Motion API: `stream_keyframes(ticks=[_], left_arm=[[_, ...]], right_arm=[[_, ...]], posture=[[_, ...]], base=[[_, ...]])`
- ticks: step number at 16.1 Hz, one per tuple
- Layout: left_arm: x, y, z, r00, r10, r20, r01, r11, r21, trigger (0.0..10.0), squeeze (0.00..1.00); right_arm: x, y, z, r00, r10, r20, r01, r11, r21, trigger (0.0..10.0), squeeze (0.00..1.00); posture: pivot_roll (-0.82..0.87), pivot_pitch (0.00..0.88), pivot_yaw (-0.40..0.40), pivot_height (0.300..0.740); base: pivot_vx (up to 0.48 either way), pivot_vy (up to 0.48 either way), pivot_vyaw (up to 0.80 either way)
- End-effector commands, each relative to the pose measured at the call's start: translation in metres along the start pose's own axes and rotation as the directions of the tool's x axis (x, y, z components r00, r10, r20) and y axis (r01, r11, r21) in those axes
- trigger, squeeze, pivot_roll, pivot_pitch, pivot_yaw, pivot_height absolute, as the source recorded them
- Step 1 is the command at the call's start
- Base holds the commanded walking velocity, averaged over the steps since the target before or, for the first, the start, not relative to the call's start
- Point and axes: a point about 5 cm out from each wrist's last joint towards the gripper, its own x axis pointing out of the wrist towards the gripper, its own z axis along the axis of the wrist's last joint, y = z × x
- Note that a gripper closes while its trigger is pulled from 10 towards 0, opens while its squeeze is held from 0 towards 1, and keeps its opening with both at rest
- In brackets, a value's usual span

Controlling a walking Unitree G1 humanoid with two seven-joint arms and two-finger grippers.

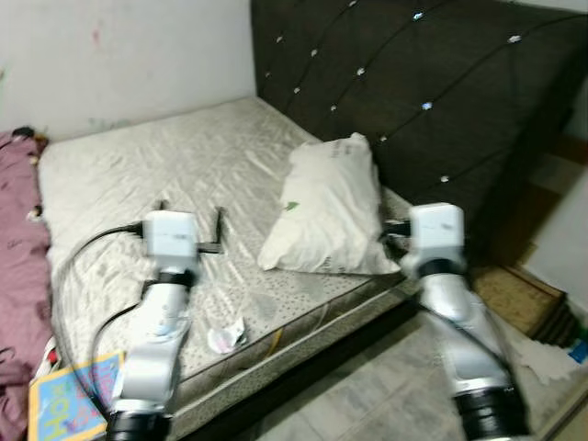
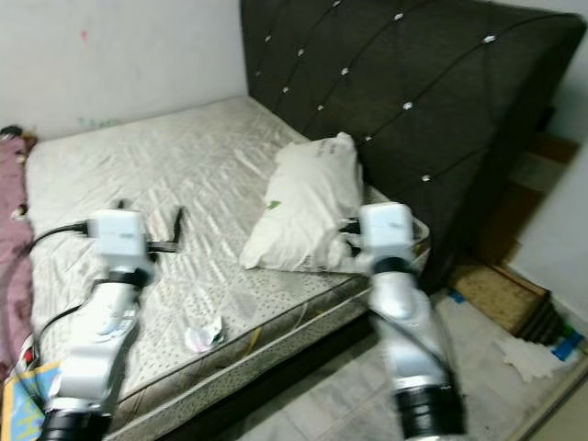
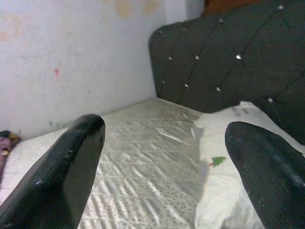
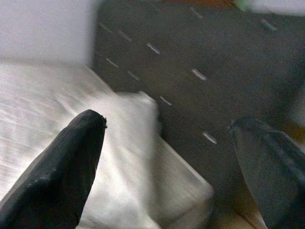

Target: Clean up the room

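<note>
White pillow point(image 1: 326, 207) lies on bare mattress point(image 1: 165, 175), near corner, just beside dark tufted headboard point(image 1: 432, 83). Left gripper point(image 3: 167, 157) hovers over mattress, fingers point(image 3: 66, 167) wide apart, holding nothing. Right gripper point(image 4: 176, 157) at pillow's headboard-side edge, fingers spread, empty; contact with pillow cannot be told, wrist view blurred. Crumpled paper scrap point(image 1: 226, 338) sits on mattress near front edge. Colourful book point(image 1: 69, 395) on mattress, partly cut off by frame. Purple blanket point(image 1: 18, 266) beside bed, cropped at frame edge.
</note>
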Motion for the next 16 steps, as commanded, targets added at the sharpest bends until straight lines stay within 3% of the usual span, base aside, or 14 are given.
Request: stream_keyframes(ticks=[1, 3, 5, 9, 11, 16], left_arm=[[0.000, 0.015, -0.007, 0.997, 0.065, -0.040, -0.064, 0.998, 0.029, 10.0, 0.00], [0.003, 0.025, -0.004, 0.995, 0.092, -0.029, -0.091, 0.995, 0.041, 10.0, 0.00], [0.001, 0.029, -0.005, 0.993, 0.114, -0.029, -0.112, 0.992, 0.054, 10.0, 0.00], [0.004, 0.015, 0.004, 0.999, 0.051, -0.007, -0.051, 0.998, 0.023, 10.0, 0.00], [0.002, 0.021, -0.002, 0.999, 0.043, -0.025, -0.042, 0.998, 0.042, 10.0, 0.00], [-0.013, 0.014, -0.023, 0.997, 0.007, -0.080, -0.002, 0.998, 0.060, 10.0, 0.00]], right_arm=[[0.006, 0.005, 0.005, 1.000, 0.007, -0.001, -0.007, 1.000, 0.006, 10.0, 0.00], [0.016, 0.011, 0.014, 0.999, 0.037, 0.036, -0.036, 0.999, -0.024, 10.0, 0.00], [0.015, 0.017, 0.018, 0.989, 0.095, 0.109, -0.100, 0.994, 0.040, 10.0, 0.00], [0.001, 0.025, 0.011, 0.985, 0.135, 0.110, -0.148, 0.982, 0.117, 10.0, 0.00], [-0.006, 0.032, 0.012, 0.980, 0.144, 0.140, -0.165, 0.973, 0.160, 10.0, 0.00], [-0.024, 0.034, 0.001, 0.968, 0.210, 0.140, -0.227, 0.967, 0.119, 10.0, 0.00]], posture=[[-0.02, 0.000, -0.012, 0.740], [-0.01, 0.000, -0.006, 0.740], [-0.01, 0.000, 0.006, 0.740], [-0.04, 0.000, 0.040, 0.740], [-0.06, 0.000, 0.062, 0.740], [-0.06, 0.000, 0.046, 0.740]], base=[[0.000, 0.000, 0.00], [0.000, 0.000, 0.00], [0.000, 0.000, 0.00], [0.000, 0.000, 0.00], [0.000, 0.000, 0.00], [0.000, 0.000, 0.00]])
